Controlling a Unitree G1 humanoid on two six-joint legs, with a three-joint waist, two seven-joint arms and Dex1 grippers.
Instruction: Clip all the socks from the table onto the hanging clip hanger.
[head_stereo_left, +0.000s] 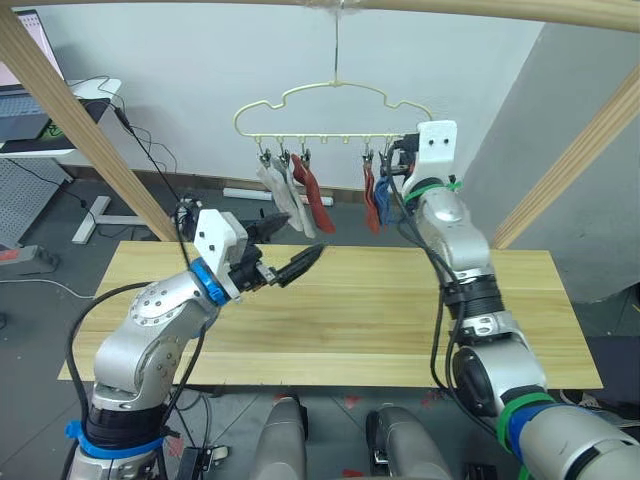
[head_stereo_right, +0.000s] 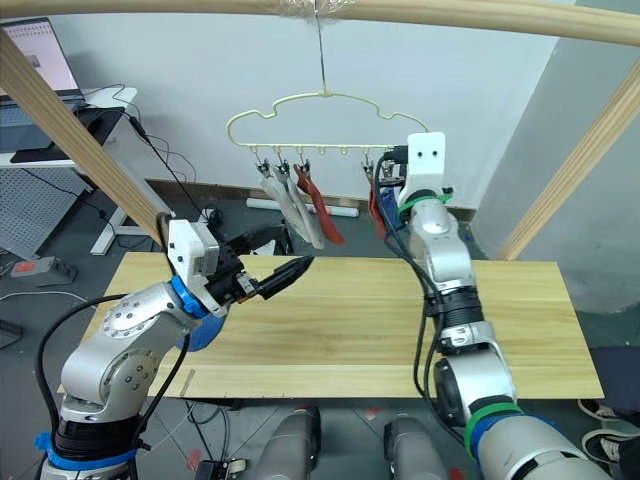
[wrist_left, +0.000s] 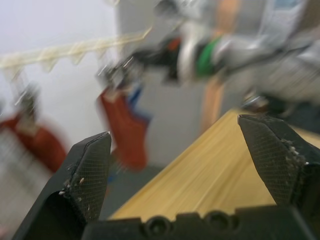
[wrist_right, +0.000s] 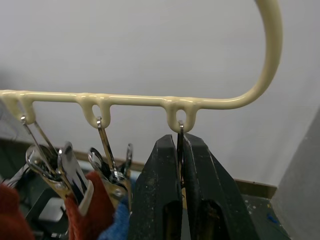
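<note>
Hovering at left-centre of the head views, the left gripper (head_stereo_left: 304, 234) is spread wide w/ nothing between its fingers, above the table (head_stereo_left: 380, 320), whose planks show as bare wood across the lower half of the frame. Up top centre hangs the clip hanger (head_stereo_left: 330, 137). Under its lower bar, going left to right: grey socks (head_stereo_left: 272, 190) x2, one rust-red sock (head_stereo_left: 312, 200), a gap, a second rust-red sock (head_stereo_left: 371, 200), then a blue sock (head_stereo_left: 385, 205) just beside the right arm. Further right, the right gripper (wrist_right: 181, 142) is pinched closed on the end clip (wrist_right: 180, 131), at the last loop before the hanger's rounded corner. Judged step: working the last clip at the right end. To do it well, prob. keep the squeeze square on the clip's levers, not its wire link, so the jaws open fully, and avoid tugging sideways, since the hanger swings freely on its hook. The left gripper looks free to steady the hanger or feed fabric if req'd. Count: 1 hanger, 8 loops on the bar; socks counted 5 for sure, i.e. 2 grey, 2 rust-red, 1 blue. Whether a 2nd blue hangs behind the right gripper can't be told.
</note>
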